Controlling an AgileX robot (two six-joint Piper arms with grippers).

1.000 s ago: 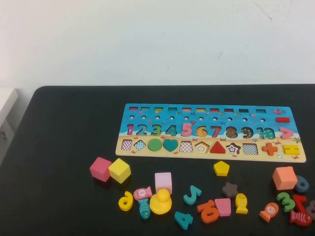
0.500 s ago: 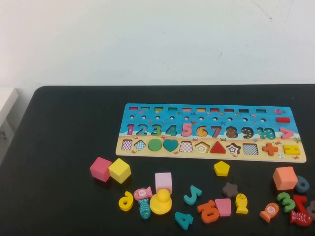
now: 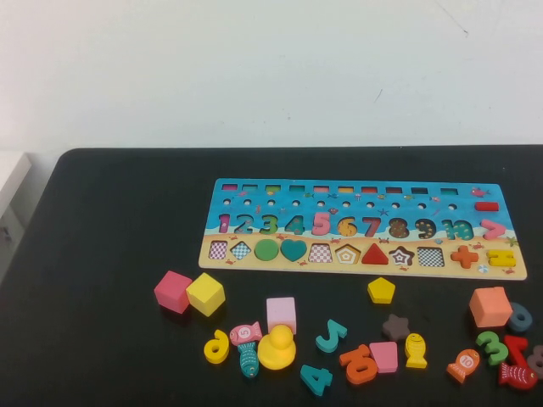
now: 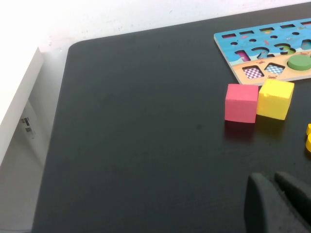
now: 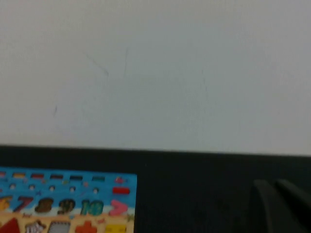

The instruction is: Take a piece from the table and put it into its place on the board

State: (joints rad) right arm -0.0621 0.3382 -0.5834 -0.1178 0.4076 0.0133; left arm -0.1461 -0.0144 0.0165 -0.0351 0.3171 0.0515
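A black table (image 3: 102,254) with a rounded far-left corner is seen set against a plain white wall (image 3: 254,68), on which a thin dark scratch (image 3: 454,19) is marked near the upper right. Just beside the table's left edge a white ledge (image 3: 10,170) is found, apart from the tabletop by a narrow gap. On the side of this white ledge (image 4: 19,111), in the left wrist view, a small dark label (image 4: 26,126) is seen, its print too small to be read
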